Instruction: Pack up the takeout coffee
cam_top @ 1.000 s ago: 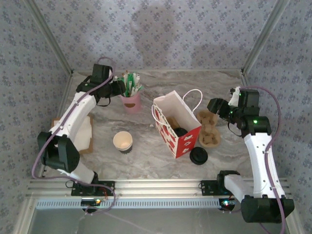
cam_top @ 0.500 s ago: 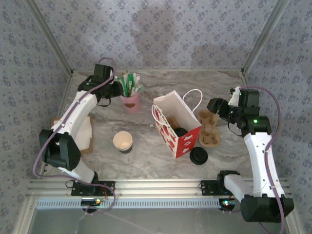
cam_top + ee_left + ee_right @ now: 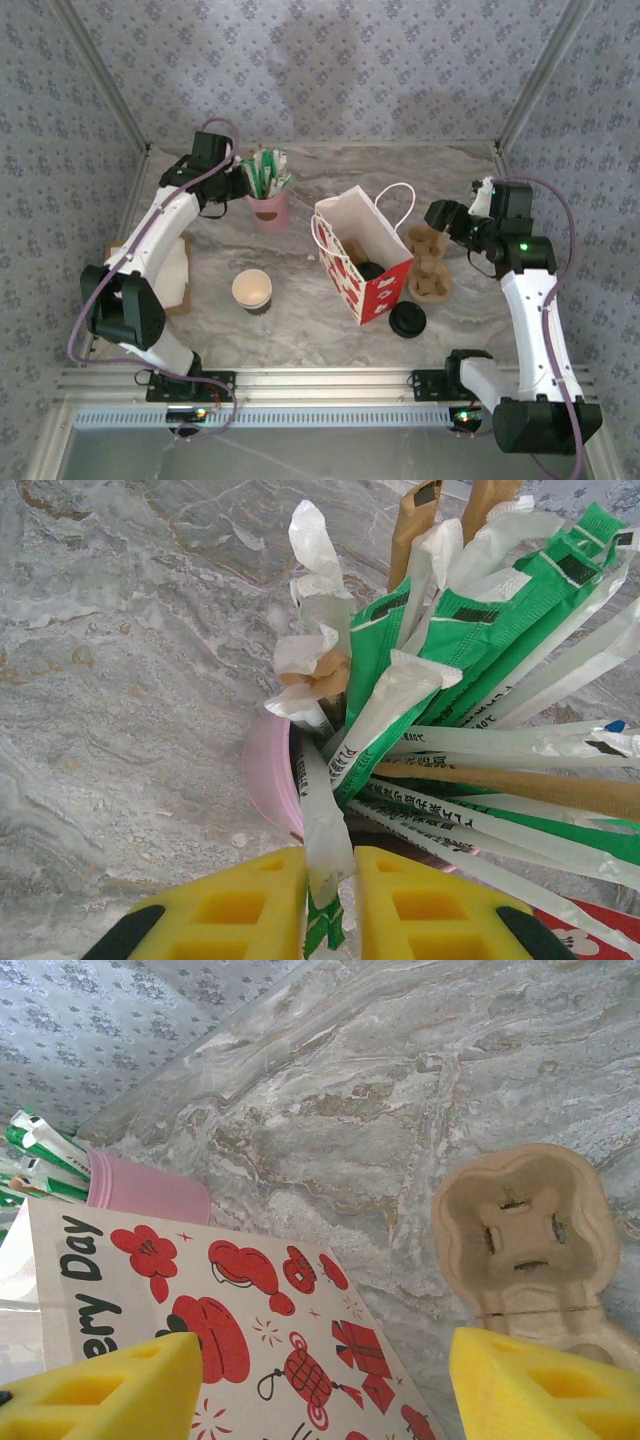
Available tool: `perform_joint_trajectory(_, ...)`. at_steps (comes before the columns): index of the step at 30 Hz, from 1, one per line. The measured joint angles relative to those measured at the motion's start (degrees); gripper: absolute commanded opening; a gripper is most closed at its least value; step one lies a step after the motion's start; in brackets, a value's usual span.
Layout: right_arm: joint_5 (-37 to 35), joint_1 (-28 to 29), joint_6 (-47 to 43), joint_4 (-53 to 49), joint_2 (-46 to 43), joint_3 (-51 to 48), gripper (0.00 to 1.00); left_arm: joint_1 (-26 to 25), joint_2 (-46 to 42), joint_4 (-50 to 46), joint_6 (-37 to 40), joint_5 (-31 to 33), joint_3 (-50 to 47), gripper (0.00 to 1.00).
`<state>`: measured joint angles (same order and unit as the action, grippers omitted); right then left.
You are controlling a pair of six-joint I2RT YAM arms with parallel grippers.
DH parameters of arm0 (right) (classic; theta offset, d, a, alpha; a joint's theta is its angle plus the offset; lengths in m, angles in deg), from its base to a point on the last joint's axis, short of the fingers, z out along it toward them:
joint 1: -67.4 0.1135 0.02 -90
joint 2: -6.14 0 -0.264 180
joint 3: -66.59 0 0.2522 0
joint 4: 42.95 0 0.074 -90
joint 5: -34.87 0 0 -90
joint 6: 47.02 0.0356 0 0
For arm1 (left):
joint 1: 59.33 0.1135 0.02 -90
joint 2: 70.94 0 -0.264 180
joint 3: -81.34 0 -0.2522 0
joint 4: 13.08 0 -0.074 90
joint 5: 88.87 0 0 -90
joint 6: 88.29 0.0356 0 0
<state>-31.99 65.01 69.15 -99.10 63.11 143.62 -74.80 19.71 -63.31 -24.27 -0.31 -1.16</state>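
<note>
The takeout coffee [image 3: 252, 290], a small cream-inside paper cup, stands open on the marble left of centre, with no gripper near it. The red-and-white bag [image 3: 360, 255] stands open in the middle. My left gripper [image 3: 243, 180] is at the pink cup of sticks [image 3: 268, 208], far back left. In the left wrist view its yellow fingers [image 3: 250, 910] pinch a white-wrapped stick [image 3: 325, 820] that leans out of the pink cup [image 3: 268, 770]. My right gripper [image 3: 437, 217] hangs open right of the bag, its jaws wide apart [image 3: 325, 1360] and angled towards the bag's printed side [image 3: 250, 1290].
A black round lid [image 3: 408, 319] lies in front of the bag. A brown pulp cup carrier [image 3: 428, 265] [image 3: 525, 1230] sits to the bag's right. Something dark lies inside the bag [image 3: 370, 269]. A board with white napkins [image 3: 175, 270] is at the left edge.
My left gripper's jaws have closed in on the white-wrapped stick at the pink cup. The right arm, the coffee cup and the bag have not moved.
</note>
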Motion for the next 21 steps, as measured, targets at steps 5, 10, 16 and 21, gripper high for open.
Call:
perform_joint_trajectory(5,0.28,0.0,0.0,0.31,0.11,0.0,0.68,0.0,0.0,-0.07,0.0,0.0,0.0,0.15)
perform_joint_trajectory(10,0.33,-0.26,0.0,0.5,0.2,0.0,0.68,0.0,-0.24,-0.81,0.0,0.0,0.0,0.14)
perform_joint_trajectory(16,0.7,-0.33,0.0,0.66,0.22,0.0,0.68,0.0,-0.79,-1.07,0.02,0.02,0.0,0.14)
perform_joint_trajectory(21,0.87,-0.37,0.0,0.66,0.26,0.0,0.68,0.0,-1.18,-1.14,0.04,0.11,0.0,0.2)
